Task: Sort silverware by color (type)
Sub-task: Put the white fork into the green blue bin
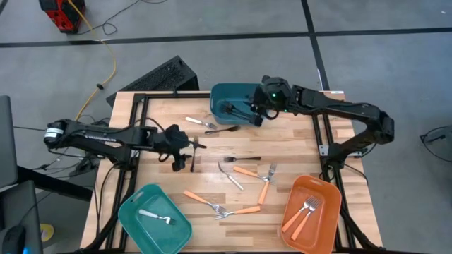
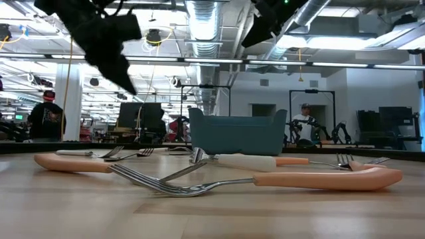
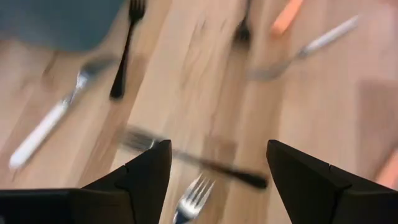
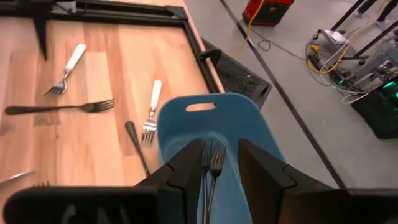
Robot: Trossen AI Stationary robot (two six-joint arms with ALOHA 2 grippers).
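left pincer [image 3: 214, 165] open above black fork [image 3: 193, 158] | right pincer [image 4: 221, 165] open over blue bin [image 4: 186, 121]

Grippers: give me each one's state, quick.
Left gripper: open, empty, above the wooden table.
Right gripper: open, empty, over the dark teal plastic bin.

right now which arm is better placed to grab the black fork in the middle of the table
Left. The left pincer is open and hovering beside the black fork, which lies just ahead of it in its wrist view. The right pincer is over the dark teal bin.
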